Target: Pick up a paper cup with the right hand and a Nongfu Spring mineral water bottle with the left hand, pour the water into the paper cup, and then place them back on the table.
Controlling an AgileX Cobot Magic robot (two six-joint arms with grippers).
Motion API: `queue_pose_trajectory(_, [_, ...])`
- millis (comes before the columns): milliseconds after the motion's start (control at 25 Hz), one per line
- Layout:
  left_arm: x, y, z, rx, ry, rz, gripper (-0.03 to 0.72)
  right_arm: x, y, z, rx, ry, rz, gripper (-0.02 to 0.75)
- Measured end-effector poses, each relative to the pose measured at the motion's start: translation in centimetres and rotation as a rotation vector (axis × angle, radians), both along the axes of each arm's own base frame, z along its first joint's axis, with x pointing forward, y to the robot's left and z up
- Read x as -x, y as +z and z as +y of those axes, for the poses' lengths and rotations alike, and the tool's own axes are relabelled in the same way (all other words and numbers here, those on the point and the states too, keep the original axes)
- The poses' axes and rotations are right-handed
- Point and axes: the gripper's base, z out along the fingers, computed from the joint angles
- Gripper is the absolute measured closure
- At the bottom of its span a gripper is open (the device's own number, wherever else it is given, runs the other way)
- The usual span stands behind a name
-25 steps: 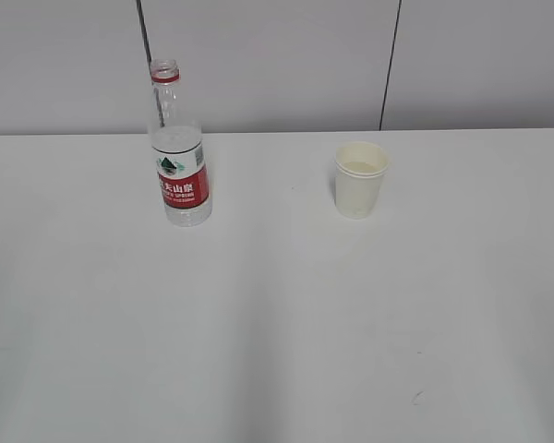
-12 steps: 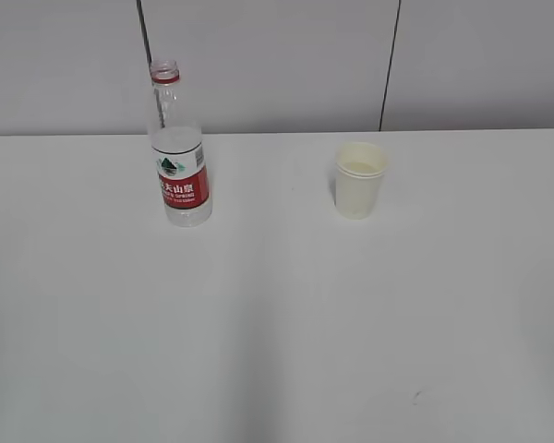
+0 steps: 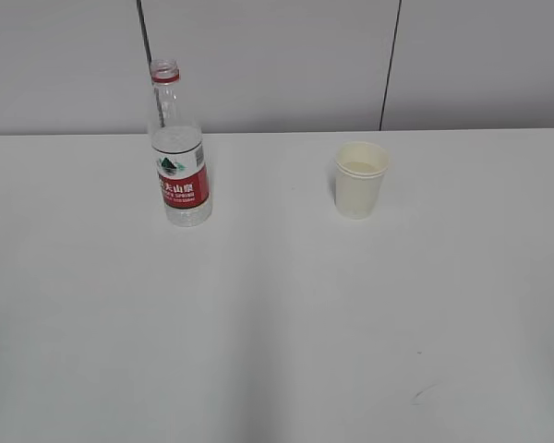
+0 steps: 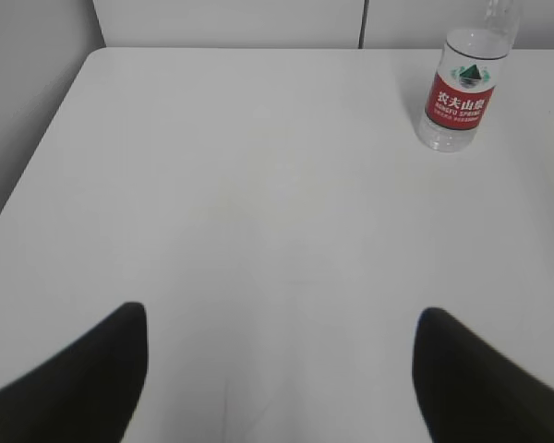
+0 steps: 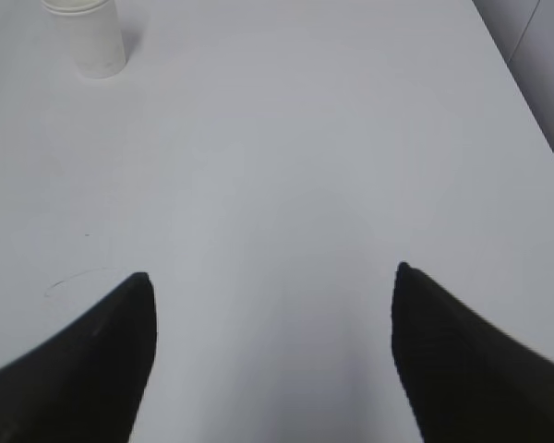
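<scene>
Exterior: slanted down from front. Wrists: low, forward over table; all share tabletop.

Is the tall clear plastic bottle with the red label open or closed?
Open: the tall clear plastic bottle shows a bare threaded mouth above its red neck ring, no cap.

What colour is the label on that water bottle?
Red and white with a green mountain logo on the bottle; clearest in the left wrist view.

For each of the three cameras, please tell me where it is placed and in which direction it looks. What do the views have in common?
Exterior view: in front, looking down at a slant at the bottle and paper cup; no robot part shows.
Left wrist view: on the left arm, facing forward over the table; left claw open, bottle far right.
Right wrist view: on the right arm; right claw open, cup far left.
Each wrist view shares one object with the exterior.
</scene>
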Motion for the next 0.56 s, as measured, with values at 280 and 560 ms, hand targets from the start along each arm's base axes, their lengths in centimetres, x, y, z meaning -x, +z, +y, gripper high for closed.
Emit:
queue_pose_trajectory(280, [0.0, 0.0, 0.0, 0.0, 0.0, 0.0, 0.159, 0.0, 0.0, 0.0, 0.0, 0.0, 0.0, 0.153])
queue_pose_trajectory(560, [0.0, 0.0, 0.0, 0.0, 0.0, 0.0, 0.159, 0.0, 0.0, 0.0, 0.0, 0.0, 0.0, 0.153])
